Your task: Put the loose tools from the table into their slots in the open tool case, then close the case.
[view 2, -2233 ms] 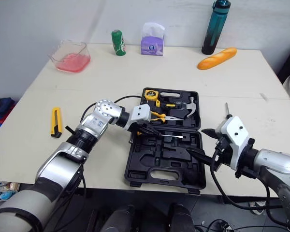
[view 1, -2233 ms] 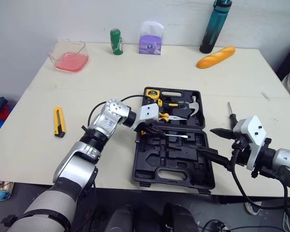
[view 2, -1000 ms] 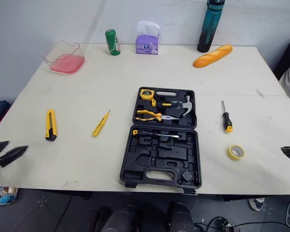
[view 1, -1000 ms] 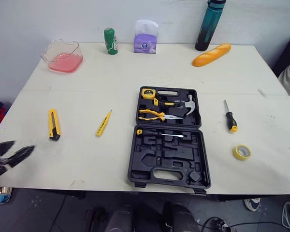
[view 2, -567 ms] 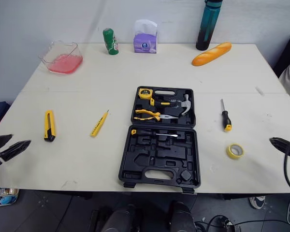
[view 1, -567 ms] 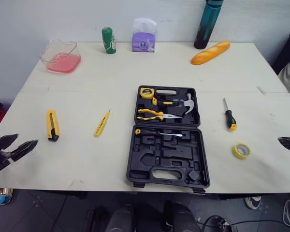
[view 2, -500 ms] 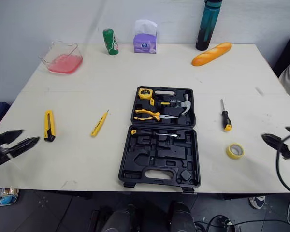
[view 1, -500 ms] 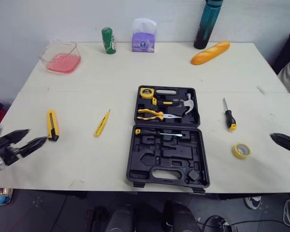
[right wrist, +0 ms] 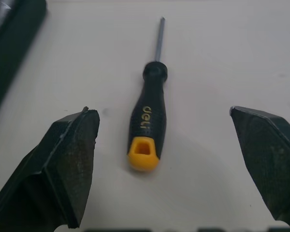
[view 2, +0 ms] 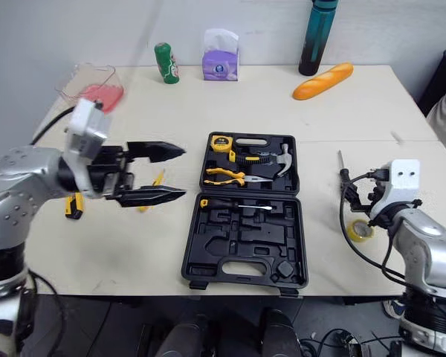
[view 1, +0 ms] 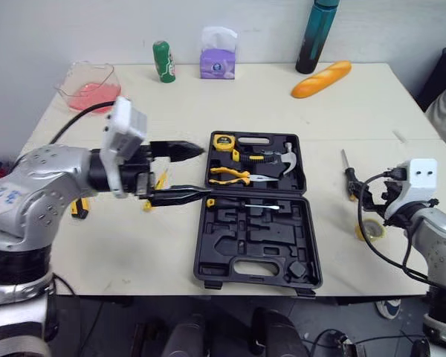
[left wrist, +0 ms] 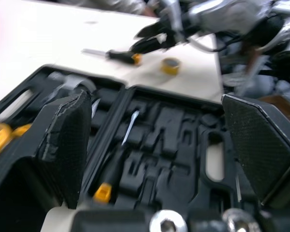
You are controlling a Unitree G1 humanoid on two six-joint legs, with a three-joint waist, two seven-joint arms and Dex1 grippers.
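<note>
At the near edge of the pale table (view 1: pixel 230 104), the open tool case (view 1: pixel 253 230) is lying flat with its front lip almost at the drop-off, leaving me little room in front. Its near half is showing mostly vacant moulded slots, with one slim driver (view 1: pixel 245 202) seated along the far side. The far half is holding pliers (view 1: pixel 234 175), a hammer (view 1: pixel 286 158) and a tape measure (view 1: pixel 224 141). Just left of the case my left gripper (view 1: pixel 207 172) is hovering wide open and carrying nothing, with a yellow tester pen (view 1: pixel 161 178) lying under it and a utility knife (view 2: pixel 73 205) partly hidden behind the arm. On the right, my right gripper (right wrist: pixel 159 111) is spread wide and gripping nothing; the loose screwdriver (right wrist: pixel 147 128) is lying in line with the gap, untouched, and a tape roll (view 2: pixel 360 230) is sitting just nearer. A broad band of open tabletop is running beyond the case. Along the far edge, by the wall (view 1: pixel 97 30), a pink-filled tub (view 1: pixel 85 85), green can (view 1: pixel 163 61), tissue box (view 1: pixel 218 53), teal bottle (view 1: pixel 315 37) and bread loaf (view 1: pixel 321 79) are sitting.
</note>
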